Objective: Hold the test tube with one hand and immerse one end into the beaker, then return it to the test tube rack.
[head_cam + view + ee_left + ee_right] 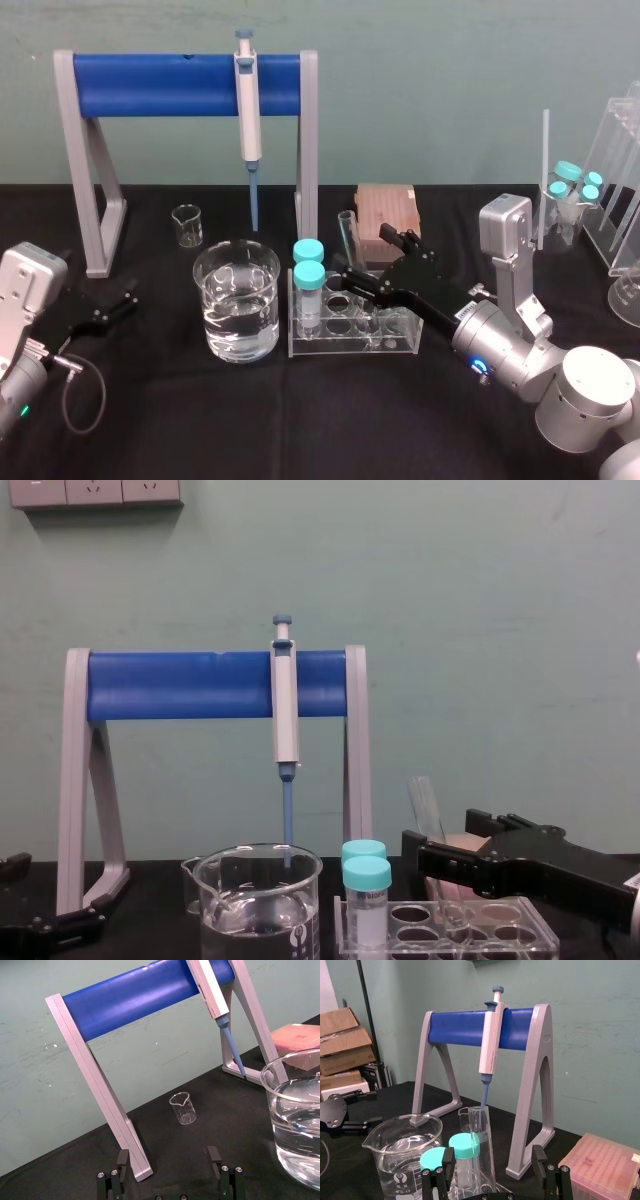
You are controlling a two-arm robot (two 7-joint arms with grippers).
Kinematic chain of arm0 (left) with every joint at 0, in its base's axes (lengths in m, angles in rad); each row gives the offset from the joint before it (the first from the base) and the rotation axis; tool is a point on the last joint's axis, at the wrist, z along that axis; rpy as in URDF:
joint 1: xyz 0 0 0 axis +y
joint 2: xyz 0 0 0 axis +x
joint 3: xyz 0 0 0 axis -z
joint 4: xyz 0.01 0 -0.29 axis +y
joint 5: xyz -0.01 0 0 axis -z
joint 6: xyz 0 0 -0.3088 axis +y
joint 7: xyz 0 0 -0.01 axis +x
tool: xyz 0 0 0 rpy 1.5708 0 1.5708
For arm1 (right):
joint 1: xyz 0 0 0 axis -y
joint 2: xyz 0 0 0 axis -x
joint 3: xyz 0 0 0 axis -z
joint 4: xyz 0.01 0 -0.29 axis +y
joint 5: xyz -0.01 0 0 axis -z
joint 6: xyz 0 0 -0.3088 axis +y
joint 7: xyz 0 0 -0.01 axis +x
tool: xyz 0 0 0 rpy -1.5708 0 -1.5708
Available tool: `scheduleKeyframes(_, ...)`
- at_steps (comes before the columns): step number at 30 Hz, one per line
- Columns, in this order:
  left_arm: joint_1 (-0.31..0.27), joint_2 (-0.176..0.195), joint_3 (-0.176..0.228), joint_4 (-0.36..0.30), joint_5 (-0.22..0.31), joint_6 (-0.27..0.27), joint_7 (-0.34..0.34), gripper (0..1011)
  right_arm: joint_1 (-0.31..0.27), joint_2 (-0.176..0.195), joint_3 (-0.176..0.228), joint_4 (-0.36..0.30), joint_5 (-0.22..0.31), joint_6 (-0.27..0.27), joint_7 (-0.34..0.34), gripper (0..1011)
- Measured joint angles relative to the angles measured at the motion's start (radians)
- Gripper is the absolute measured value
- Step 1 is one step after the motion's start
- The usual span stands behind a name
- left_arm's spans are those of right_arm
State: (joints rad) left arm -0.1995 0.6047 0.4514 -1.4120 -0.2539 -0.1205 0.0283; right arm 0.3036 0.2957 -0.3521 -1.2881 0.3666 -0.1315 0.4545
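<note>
The test tube (348, 238) stands leaning in a hole of the clear test tube rack (392, 340), in the back row. My right gripper (365, 257) is open around it, and in the right wrist view the test tube (481, 1145) has a gap to each of the fingers (540, 1162). From the chest, the test tube (428, 815) rises out of the rack (500, 930) just behind the right gripper (440, 842). The beaker (237, 300), partly filled with clear liquid, stands left of the rack. My left gripper (104, 308) rests open at the table's left, with nothing between its fingers (122, 1159).
Two teal-capped vials (308, 268) fill the rack's left end. Behind stand a blue-and-grey stand (180, 85) with a hanging pipette (247, 120), a small glass beaker (186, 225) and a pink box (388, 212). More capped vials (572, 185) and acrylic stands sit far right.
</note>
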Motion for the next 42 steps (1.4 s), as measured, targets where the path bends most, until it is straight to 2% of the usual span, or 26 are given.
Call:
scheduleKeyframes(4,0.0,0.0,0.0,0.0,0.0,0.0,0.0,1000,-0.005,0.001,0.008,-0.015,0.012,-0.009,0.007,1000)
scheduleKeyframes(7,0.0,0.0,0.0,0.0,0.0,0.0,0.0,1000,-0.015,0.007,0.029,-0.05,0.028,-0.022,0.006,1000)
scheduleKeyframes(12,0.0,0.0,0.0,0.0,0.0,0.0,0.0,1000,-0.046,0.023,0.09,-0.129,0.047,-0.046,-0.04,1000)
scheduleKeyframes(14,0.0,0.0,0.0,0.0,0.0,0.0,0.0,1000,-0.076,0.036,0.144,-0.173,0.043,-0.058,-0.093,1000)
scheduleKeyframes(15,0.0,0.0,0.0,0.0,0.0,0.0,0.0,1000,-0.076,0.036,0.144,-0.173,0.043,-0.058,-0.093,1000)
scheduleKeyframes(16,0.0,0.0,0.0,0.0,0.0,0.0,0.0,1000,-0.091,0.042,0.17,-0.184,0.031,-0.059,-0.126,1000)
scheduleKeyframes(21,0.0,0.0,0.0,0.0,0.0,0.0,0.0,1000,-0.133,0.051,0.233,-0.183,-0.017,-0.037,-0.223,1000)
scheduleKeyframes(24,0.0,0.0,0.0,0.0,0.0,0.0,0.0,1000,-0.145,0.05,0.248,-0.169,-0.032,-0.011,-0.246,1000)
scheduleKeyframes(30,0.0,0.0,0.0,0.0,0.0,0.0,0.0,1000,-0.151,0.035,0.252,-0.131,-0.058,0.033,-0.262,1000)
scheduleKeyframes(42,0.0,0.0,0.0,0.0,0.0,0.0,0.0,1000,-0.144,0.02,0.248,-0.109,-0.083,0.051,-0.252,1000)
